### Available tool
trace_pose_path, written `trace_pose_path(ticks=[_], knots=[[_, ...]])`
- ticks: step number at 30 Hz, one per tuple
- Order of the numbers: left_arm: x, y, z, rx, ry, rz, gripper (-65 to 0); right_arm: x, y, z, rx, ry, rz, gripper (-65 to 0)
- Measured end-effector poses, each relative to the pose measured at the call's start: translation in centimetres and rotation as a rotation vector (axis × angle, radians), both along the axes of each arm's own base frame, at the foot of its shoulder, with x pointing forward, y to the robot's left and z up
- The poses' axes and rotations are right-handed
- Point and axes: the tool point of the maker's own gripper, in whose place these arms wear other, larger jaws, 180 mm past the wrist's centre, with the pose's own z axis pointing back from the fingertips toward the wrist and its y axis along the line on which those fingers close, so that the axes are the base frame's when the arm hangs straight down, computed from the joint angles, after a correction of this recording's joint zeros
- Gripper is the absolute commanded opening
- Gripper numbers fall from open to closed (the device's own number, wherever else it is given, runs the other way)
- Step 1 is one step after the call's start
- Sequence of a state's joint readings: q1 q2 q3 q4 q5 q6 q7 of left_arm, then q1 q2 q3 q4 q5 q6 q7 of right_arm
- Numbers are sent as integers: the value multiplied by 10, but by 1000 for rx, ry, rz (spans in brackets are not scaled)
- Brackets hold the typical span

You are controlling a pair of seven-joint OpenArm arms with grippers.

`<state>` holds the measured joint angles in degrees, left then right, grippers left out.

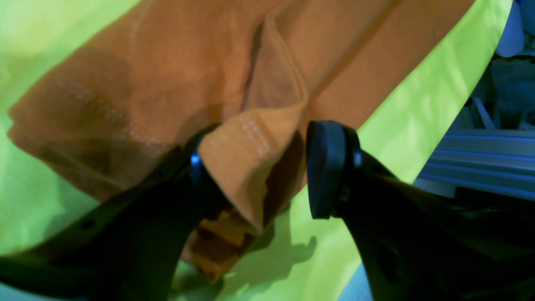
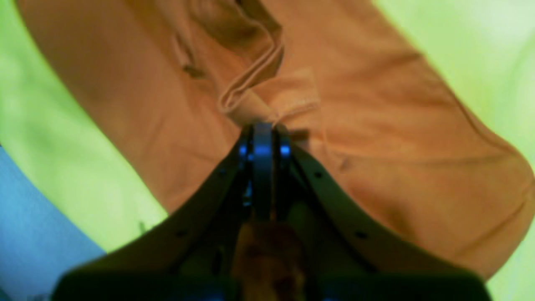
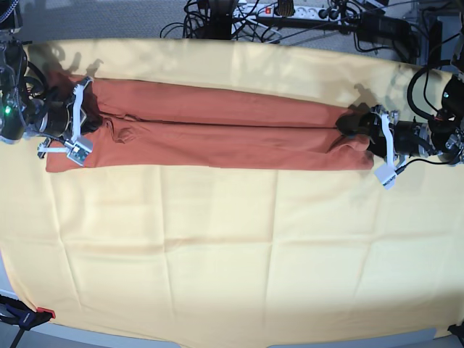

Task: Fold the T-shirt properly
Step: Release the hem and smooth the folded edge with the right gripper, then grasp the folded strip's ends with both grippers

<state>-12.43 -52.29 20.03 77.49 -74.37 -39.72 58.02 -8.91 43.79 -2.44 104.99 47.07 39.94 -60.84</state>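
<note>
The right gripper is pinched shut on a fold of the T-shirt. The left gripper is half open astride the hem, gripping nothing. The shirt lies in a long band across the yellow cloth; no writing is legible.

Bright even overhead light, soft shadows, wrist views blurred, perhaps colour-shifted green, base edges bowed

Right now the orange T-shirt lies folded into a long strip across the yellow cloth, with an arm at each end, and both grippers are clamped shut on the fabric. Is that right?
Not quite. Only the right gripper is shut on the T-shirt. The left wrist view shows the left gripper open, its jaws apart around a raised fold at the shirt's end. The rest holds: the shirt is a long strip on the yellow cloth, an arm at each end.
</note>
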Motion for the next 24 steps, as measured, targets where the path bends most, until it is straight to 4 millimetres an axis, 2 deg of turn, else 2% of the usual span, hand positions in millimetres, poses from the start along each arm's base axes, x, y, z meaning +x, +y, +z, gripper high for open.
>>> trace_pose_path(ticks=[1,4,5,6,8,10,14,16,18,19,20,22,23,24], knots=[[0,0,0,-1,0,0,-327,-1,-1,-1,-7,1,2,-597],[2,0,1,3,-3,-3,-327,2,-2,1,-14,-8,2,-387],[2,1,2,10,-3,-8,-327,3,-2,1,-15,-10,1,-352],[3,2,2,22,-3,-16,-327,4,-3,1,-19,-12,2,-349],[13,8,9,44,-32,-9,-327,9,-3,6,-19,-29,1,-350],[28,18,24,45,-87,28,-327,16,-4,16,-4,-59,-7,-350],[62,40,75,-18,-226,141,-327,33,-1,58,101,-164,-60,-350],[69,49,99,-55,-264,177,-327,39,-1,77,165,-206,-84,-350],[70,56,114,-78,-280,193,-327,39,-4,83,184,-207,-100,-351],[69,63,117,-71,-284,204,-327,37,-4,82,185,-196,-100,-374],[68,69,120,-69,-294,223,-327,35,-2,79,192,-189,-98,-426],[63,82,121,-69,-300,266,-327,28,9,72,230,-171,-90,-594],[59,88,121,-72,-301,292,-327,25,12,66,238,-160,-101,-650],[55,94,119,-75,-301,317,-327,23,12,58,225,-153,-115,-650]])
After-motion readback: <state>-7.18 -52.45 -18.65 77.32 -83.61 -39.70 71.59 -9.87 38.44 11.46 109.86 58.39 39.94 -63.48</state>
